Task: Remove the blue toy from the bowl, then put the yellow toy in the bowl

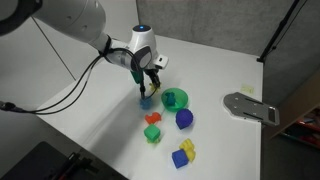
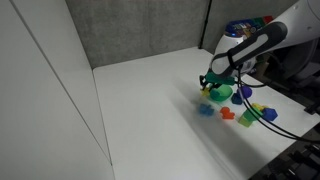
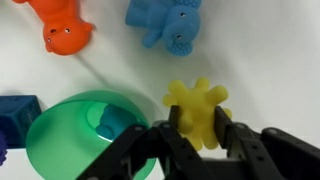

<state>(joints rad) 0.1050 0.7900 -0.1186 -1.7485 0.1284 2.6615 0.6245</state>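
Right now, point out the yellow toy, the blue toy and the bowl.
the yellow toy (image 3: 197,108): wrist view, its centre.
the blue toy (image 3: 165,20): wrist view, its body.
the bowl (image 3: 55,140): wrist view, its inner wall.

Blue toy (image 3: 165,20) lies outside green bowl (image 3: 60,140); spiky yellow toy (image 3: 198,108) beside it.

On the white table (image 1: 100,130) an orange toy (image 1: 152,118) lies just beside a green block (image 1: 152,134); a dark-blue rounded toy (image 1: 184,119) sits near them; a blue block (image 1: 179,158) touches a yellow piece (image 1: 188,148); a flat grey plate (image 1: 250,106) lies well apart.
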